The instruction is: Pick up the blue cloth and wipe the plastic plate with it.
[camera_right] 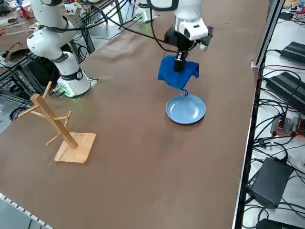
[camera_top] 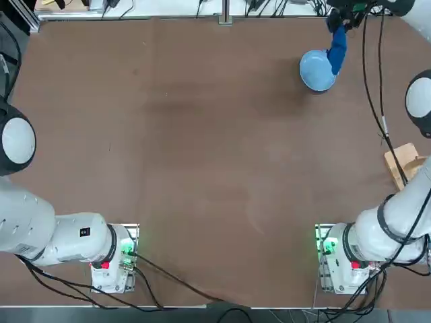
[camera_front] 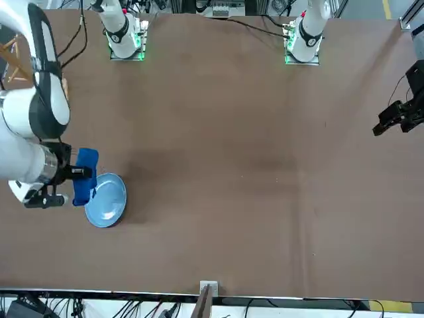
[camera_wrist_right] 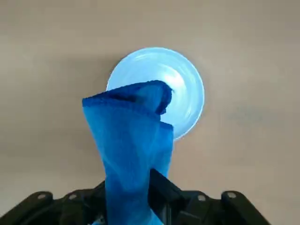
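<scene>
The jaws are pinching tight on the top of the blue cloth, and the right gripper is holding it up in the air so that the rag is hanging loose beneath it like a little flag. The plastic plate is sitting flat on the brown table, near the far edge on the robot's right, and the cloth's lowest corner is dangling just over the plate's near rim; from the side I am not seeing it rest on the dish. Looking down past the fingers, the cloth is draping across roughly half of the plate, so the arm is not yet clear of the dish. To my eye the step in hand is carrying the rag away from the dish to set it down, and doing it well is going to mean lowering until a good fold of fabric is lying on the table, not just the tip, then letting go. The plate is looking light and smooth, so pressing sideways too hard is likely to push it across the table rather than wipe it. The wooden rack is standing well apart and is posing no trouble.
</scene>
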